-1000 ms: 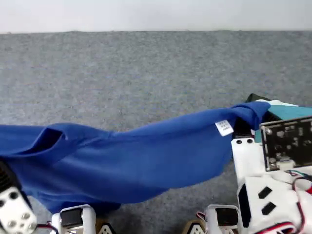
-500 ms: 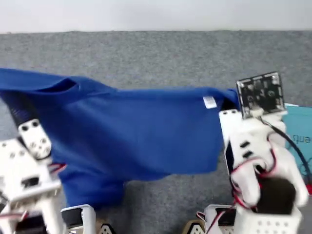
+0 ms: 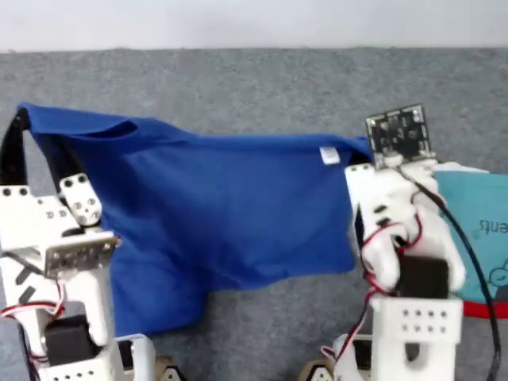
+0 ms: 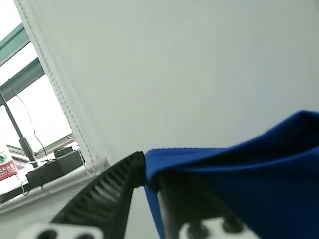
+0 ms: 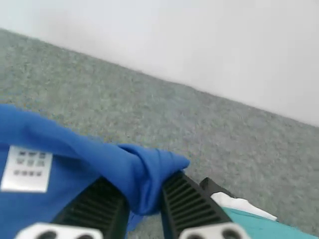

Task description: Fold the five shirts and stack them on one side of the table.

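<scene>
A blue shirt (image 3: 222, 214) hangs stretched between both arms above the grey table, its lower edge drooping toward the front. My left gripper (image 4: 149, 184) is shut on the blue shirt's (image 4: 249, 169) corner, held high at the left (image 3: 20, 131). My right gripper (image 5: 144, 204) is shut on a bunched fold of the blue shirt (image 5: 99, 159) beside a white label (image 5: 27, 169). In the high view the label (image 3: 329, 155) lies just left of the right arm's wrist board (image 3: 397, 135).
A teal shirt (image 3: 480, 238) with a red edge lies at the table's right side behind the right arm; its corner (image 5: 254, 224) shows by a black item (image 5: 212, 186). Grey carpet-like table surface (image 3: 254, 87) stretches back to a white wall.
Both arms have lowered and carried the blue shirt toward the back of the table. The left arm came into view, lowering the left corner, and the cloth now hangs flatter.
</scene>
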You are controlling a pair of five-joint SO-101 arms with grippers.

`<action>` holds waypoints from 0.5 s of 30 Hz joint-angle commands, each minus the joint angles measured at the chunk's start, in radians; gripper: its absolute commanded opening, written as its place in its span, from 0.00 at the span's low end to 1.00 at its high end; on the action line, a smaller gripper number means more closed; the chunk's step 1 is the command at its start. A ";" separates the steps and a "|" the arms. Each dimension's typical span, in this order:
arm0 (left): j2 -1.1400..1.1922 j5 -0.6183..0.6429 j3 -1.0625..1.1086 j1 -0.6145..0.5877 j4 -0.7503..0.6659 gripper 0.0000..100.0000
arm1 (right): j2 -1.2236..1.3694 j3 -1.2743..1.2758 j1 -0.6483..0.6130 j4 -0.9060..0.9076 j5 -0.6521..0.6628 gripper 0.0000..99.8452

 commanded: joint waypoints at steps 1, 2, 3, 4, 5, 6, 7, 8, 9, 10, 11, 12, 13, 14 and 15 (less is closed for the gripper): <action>0.003 -0.009 0.044 -0.005 -0.025 0.01 | 0.045 0.026 0.002 -0.104 -0.003 0.01; 0.005 -0.009 0.061 -0.005 -0.025 0.01 | 0.058 0.026 0.004 -0.117 -0.003 0.01; 0.006 -0.009 0.074 -0.005 -0.025 0.01 | 0.067 0.026 0.004 -0.131 -0.003 0.01; 0.017 -0.009 0.079 -0.005 -0.025 0.01 | 0.073 0.025 0.004 -0.143 -0.003 0.01; 0.035 -0.009 0.077 -0.005 -0.026 0.01 | 0.079 0.025 0.004 -0.160 -0.002 0.01; 0.061 -0.009 0.068 -0.005 -0.031 0.01 | 0.085 0.025 0.004 -0.182 -0.002 0.01; 0.091 -0.009 0.056 -0.005 -0.048 0.01 | 0.093 0.025 0.010 -0.208 -0.002 0.01; 0.121 -0.009 0.041 -0.005 -0.074 0.01 | 0.099 0.020 0.022 -0.236 -0.002 0.01; 0.153 -0.009 0.022 -0.005 -0.107 0.01 | 0.108 0.008 0.033 -0.259 -0.003 0.01; 0.189 -0.009 0.005 -0.005 -0.144 0.01 | 0.124 -0.012 0.042 -0.272 -0.003 0.01; 0.224 -0.009 -0.015 -0.005 -0.175 0.01 | 0.147 -0.043 0.050 -0.278 -0.003 0.01; 0.264 -0.009 -0.035 -0.005 -0.196 0.01 | 0.179 -0.080 0.056 -0.278 -0.003 0.01; 0.305 -0.011 -0.058 -0.005 -0.209 0.01 | 0.219 -0.118 0.059 -0.277 -0.003 0.01; 0.347 -0.011 -0.084 -0.005 -0.212 0.01 | 0.265 -0.160 0.064 -0.277 -0.003 0.01; 0.384 -0.011 -0.110 -0.006 -0.212 0.01 | 0.318 -0.204 0.068 -0.274 -0.006 0.01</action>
